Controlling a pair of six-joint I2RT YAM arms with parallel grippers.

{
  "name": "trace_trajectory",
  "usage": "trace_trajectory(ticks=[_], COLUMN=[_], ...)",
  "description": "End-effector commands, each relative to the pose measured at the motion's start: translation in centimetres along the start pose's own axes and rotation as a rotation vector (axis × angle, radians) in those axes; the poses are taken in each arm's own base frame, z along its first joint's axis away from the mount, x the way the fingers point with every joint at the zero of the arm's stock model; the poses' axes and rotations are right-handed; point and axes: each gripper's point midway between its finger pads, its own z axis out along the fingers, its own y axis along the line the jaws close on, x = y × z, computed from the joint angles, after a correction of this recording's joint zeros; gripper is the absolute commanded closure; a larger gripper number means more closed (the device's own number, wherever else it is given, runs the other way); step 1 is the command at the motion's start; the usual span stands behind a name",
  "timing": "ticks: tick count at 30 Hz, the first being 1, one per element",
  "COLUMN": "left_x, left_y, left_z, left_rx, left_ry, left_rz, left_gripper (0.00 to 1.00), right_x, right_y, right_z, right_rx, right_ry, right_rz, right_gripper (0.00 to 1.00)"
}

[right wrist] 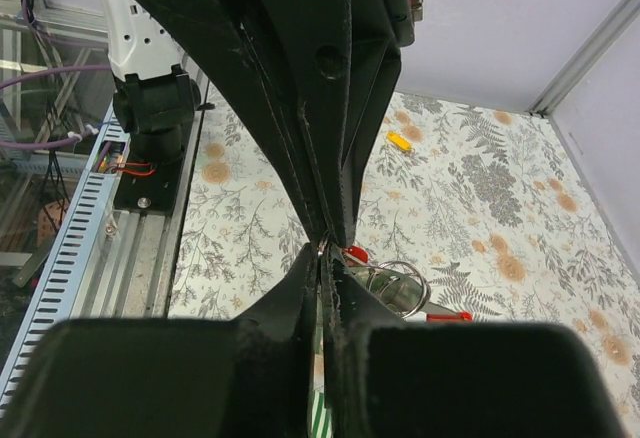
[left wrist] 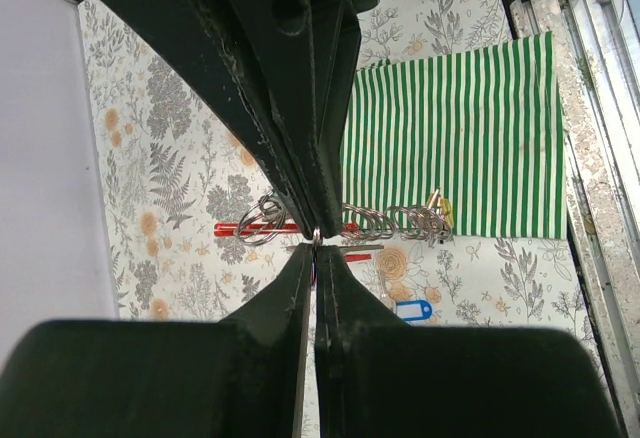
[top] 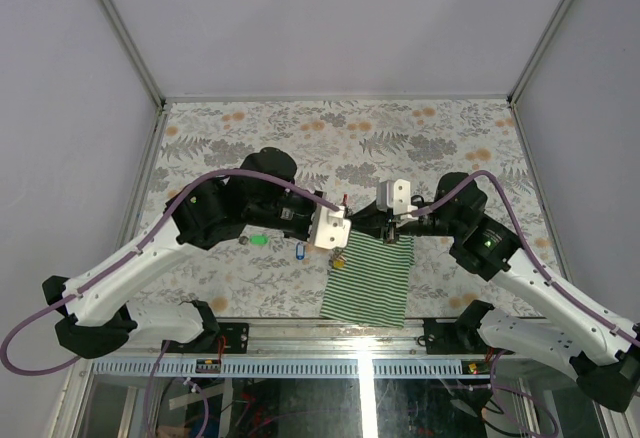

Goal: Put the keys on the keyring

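Key w/ green tag (top: pixel 258 240) and blue-tag key (top: pixel 301 251) lie loose on table (top: pixel 450 138), left. My L gripper (left wrist: pixel 316 242) is clamped on keyring (left wrist: pixel 392 222); R gripper (right wrist: pixel 322 250) pinches same keyring, near cloth (top: pixel 372 280) edge. Step: holding ring. Next, I judge: free one jaw, fetch key.

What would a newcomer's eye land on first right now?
Mid-table, the left gripper and right gripper meet, each pinched shut on the keyring, a chain of metal rings by the edge of the green-striped cloth. A blue-tagged key lies loose on the floral table nearby.
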Motion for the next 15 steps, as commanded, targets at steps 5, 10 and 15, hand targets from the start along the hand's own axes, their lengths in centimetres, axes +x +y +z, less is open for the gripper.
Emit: trace_trajectory(ticks=[5, 10, 15], left_x=[-3.5, -4.7, -6.3], left_y=[1.9, 1.3, 0.6], left_z=[-1.8, -2.5, -3.7], left_rx=[-0.118, -0.148, -0.209], left_ry=[-0.126, -0.229, -0.386], left_rz=[0.014, 0.011, 0.021], left_gripper=[0.81, 0.76, 0.75], right_x=[-2.6, -4.5, -6.4], right_y=[-0.7, -0.1, 0.6], right_z=[-0.7, -1.4, -2.1], right_rx=[0.059, 0.054, 0.042], right_ry=[-0.055, -0.119, -0.186], right_rz=[-0.032, -0.039, -0.060], right_gripper=[1.00, 1.00, 1.00])
